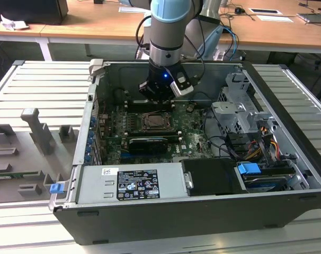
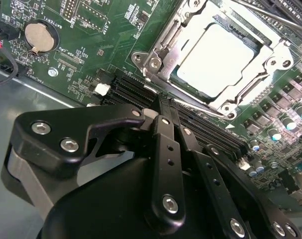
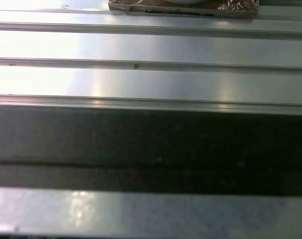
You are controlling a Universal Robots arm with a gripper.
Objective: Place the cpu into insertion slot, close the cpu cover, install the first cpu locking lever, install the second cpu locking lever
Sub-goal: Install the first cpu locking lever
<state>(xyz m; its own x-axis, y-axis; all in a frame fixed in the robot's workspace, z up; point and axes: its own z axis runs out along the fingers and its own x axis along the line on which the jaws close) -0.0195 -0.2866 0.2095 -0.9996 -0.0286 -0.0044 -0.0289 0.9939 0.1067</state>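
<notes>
In the second wrist view the cpu [image 2: 218, 59] lies flat in the insertion slot [image 2: 191, 84], its pale silvery face up. The cpu cover [image 2: 163, 47], a silvery metal frame, lies down around the chip. A thin metal locking lever [image 2: 201, 107] runs along the socket edge nearest my gripper [image 2: 161, 102]. The two black fingers [image 2: 164, 134] are pressed together, their tips right at that lever beside the memory slots [image 2: 126, 89]. In the exterior view my gripper [image 1: 158, 95] hangs inside the open computer case, just behind the insertion slot [image 1: 155, 123].
The case walls [image 1: 94, 106] surround the green motherboard [image 1: 192, 135]. A power supply [image 1: 131, 182] lies at the front, a drive cage [image 1: 240, 114] and cables on the exterior view's right. A coin battery [image 2: 37, 37] sits on the board. Grey fixtures [image 1: 36, 132] stand outside on the ribbed table [image 3: 151, 82].
</notes>
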